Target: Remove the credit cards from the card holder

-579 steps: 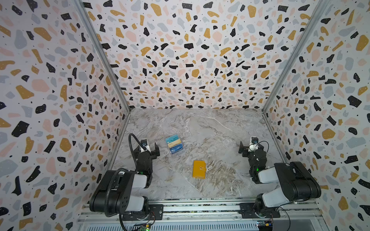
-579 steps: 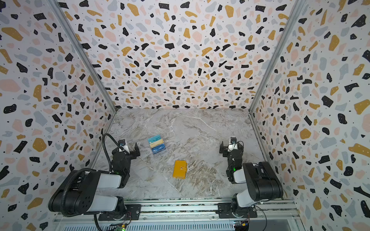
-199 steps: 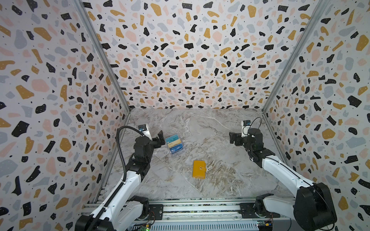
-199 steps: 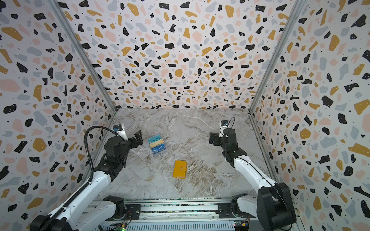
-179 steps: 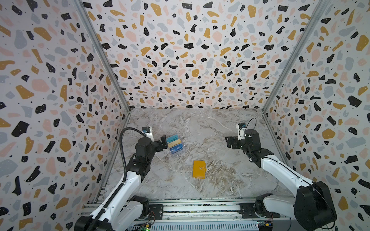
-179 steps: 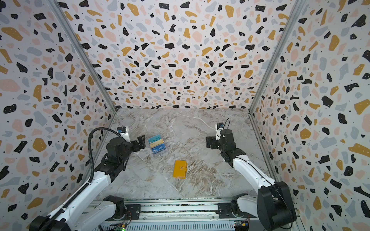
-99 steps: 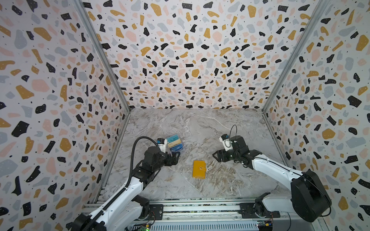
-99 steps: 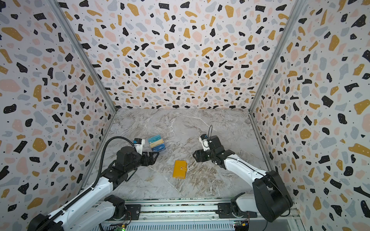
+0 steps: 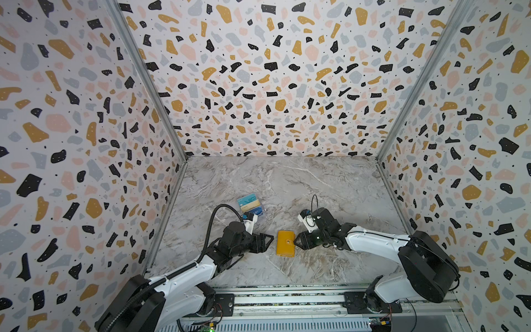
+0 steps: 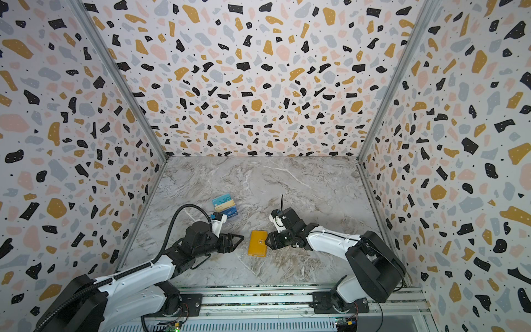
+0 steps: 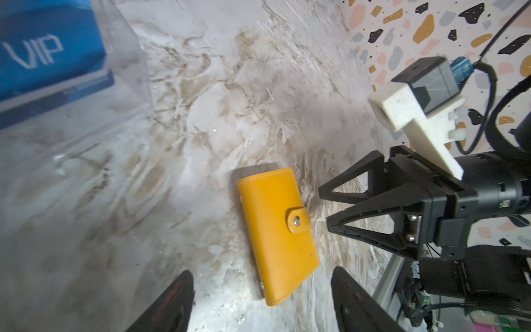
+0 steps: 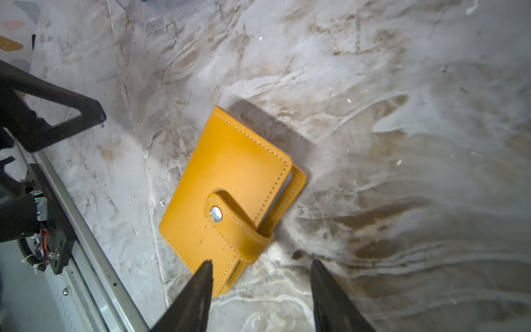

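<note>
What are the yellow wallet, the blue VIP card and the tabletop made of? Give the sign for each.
Yellow wallet: looks like leather or faux leather, smooth and matte; stitched edges, metal snap.
Blue VIP card: likely smooth plastic; flat, with printed white lettering.
Tabletop: marble-look surface, veined, slightly glossy; real stone or laminate is unclear.

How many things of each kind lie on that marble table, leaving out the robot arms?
Cards: 3 (teal card, beige card, blue card)
Wallet, yellow: 1
Clear case around the cards: 1
Total: 5
</note>
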`<state>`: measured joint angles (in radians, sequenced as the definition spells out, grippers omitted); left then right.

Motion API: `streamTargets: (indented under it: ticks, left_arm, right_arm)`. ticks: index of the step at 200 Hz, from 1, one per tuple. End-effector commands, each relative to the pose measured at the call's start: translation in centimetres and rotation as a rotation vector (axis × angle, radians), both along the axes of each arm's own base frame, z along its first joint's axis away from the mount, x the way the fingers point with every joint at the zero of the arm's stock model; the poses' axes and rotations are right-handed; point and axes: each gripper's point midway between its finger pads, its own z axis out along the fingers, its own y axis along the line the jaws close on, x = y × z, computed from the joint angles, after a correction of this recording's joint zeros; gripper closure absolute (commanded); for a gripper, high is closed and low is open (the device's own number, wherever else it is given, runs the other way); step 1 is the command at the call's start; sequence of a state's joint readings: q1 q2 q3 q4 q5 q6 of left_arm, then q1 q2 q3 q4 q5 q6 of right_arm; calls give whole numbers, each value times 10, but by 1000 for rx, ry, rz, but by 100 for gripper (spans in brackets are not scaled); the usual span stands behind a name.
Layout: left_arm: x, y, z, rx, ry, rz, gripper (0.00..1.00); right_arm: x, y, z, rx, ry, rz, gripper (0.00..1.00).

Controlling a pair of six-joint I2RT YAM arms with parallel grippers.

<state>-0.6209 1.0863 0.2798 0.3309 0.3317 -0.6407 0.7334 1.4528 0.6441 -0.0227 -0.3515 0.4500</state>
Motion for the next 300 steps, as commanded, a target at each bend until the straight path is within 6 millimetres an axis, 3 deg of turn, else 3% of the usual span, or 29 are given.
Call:
streamTargets:
  ticks: [1,104,159,253,300]
  left_arm:
    - [-1,-11,6,-71,-22,-13,26]
    - [-11,-30,-24,-75,65,-51,40]
    - [-14,-36,-41,-68,107,-58,43]
    - [-18,-52,-51,-124,163,-83,52]
    - [-18,-57,-40,-199,170,-80,63]
  right_arm:
    - [-4,7,-2,21,19,-9,47]
    - [-8,11,-19,20,61,-38,65]
    - [-10,8,-27,18,75,-64,73]
    - [-14,4,-43,17,98,-86,77]
    - [-19,2,-53,26,121,-92,78]
